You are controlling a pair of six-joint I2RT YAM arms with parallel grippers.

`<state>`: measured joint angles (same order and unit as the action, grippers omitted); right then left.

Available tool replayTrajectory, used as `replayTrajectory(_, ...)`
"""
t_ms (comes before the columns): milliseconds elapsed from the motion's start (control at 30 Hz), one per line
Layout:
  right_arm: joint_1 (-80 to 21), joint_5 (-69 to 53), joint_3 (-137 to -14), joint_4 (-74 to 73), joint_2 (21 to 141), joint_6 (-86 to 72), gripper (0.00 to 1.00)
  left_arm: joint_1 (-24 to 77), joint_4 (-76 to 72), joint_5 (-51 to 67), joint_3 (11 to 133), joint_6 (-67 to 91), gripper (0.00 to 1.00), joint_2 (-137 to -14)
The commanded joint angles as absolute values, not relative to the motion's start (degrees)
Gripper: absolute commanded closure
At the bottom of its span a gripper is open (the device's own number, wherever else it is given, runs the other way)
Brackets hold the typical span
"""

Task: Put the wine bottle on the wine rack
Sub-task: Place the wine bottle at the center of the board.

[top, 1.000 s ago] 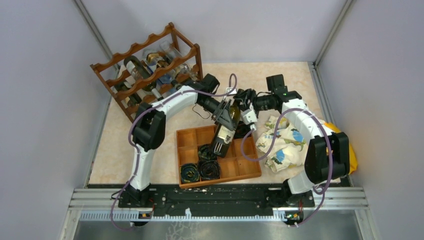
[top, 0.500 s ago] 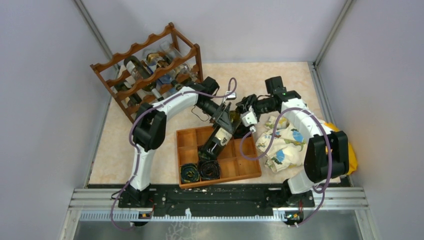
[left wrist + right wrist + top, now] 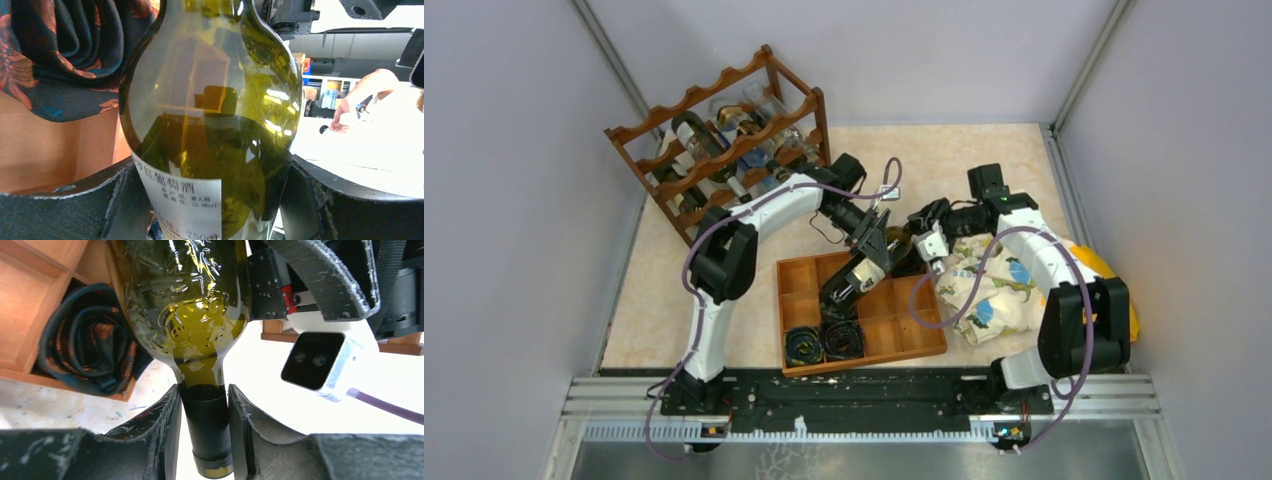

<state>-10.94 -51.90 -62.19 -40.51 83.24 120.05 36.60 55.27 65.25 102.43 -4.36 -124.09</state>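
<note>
Change since one second ago: the wine bottle (image 3: 852, 282) has tipped from a steeper pose to a flatter slant. The right arm has swung outward, and its right pincer (image 3: 206, 435) has slid along to the neck.

1. Compartment tray (image 3: 914, 335), orange-brown wood. Lies on the bench (image 3: 654, 300) directly below the left pincer (image 3: 210, 202), on the near side.
2. Rolled fabric (image 3: 824, 340), dark with a rust and teal pattern. Two coils sit in the tray's near cells, under and nearer than the left pincer. One coil shows just beside the bottle's shoulder in the right wrist view.
3. Wine bottle, dark green glass, white label with printed characters. Held in the air above the tray, slanted, base toward the near left, neck toward the right pincer. Not on the rack.
4. Left pincer. Clamped on the bottle's body at the label, one finger on each flank.
5. Right pincer. Closed against the black-foiled neck, a finger pressed to each side.
6. Patterned cloth (image 3: 994, 290), cream with blue and yellow print. Crumpled on the bench just right of the right pincer.
7. Yellow object (image 3: 1114, 280). Farther right, partly hidden behind the right arm.
8. Wine rack (image 3: 689, 97), dark reddish-brown, wavy rails. Stands at the far left, well beyond the left pincer. It carries several bottles lying down.
</note>
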Motion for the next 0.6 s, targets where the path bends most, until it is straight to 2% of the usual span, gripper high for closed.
replayTrajectory(0,-10.4,-56.6,-59.6,-43.7,78.8,149.9,1.0,36.3,53.1,63.4,105.6,-6.3,0.59,-123.2)
replayTrajectory(167,-10.4,-56.6,-55.5,-39.9,75.8,145.0,1.0,36.3,53.2,62.1,105.3,-6.3,0.49,-124.5)
replayTrajectory(467,-10.4,-54.9,-50.9,-38.7,72.1,140.7,1.0,36.4,53.6,56.9,105.4,-8.2,0.25,-125.0)
replayTrajectory(533,-10.4,-54.5,-49.8,-37.6,71.3,139.3,1.0,36.5,53.3,55.7,105.2,-8.8,0.16,-124.7)
replayTrajectory(567,-10.4,-54.3,-49.3,-37.1,70.9,138.7,1.0,36.6,53.1,55.0,105.0,-8.9,0.04,-124.4)
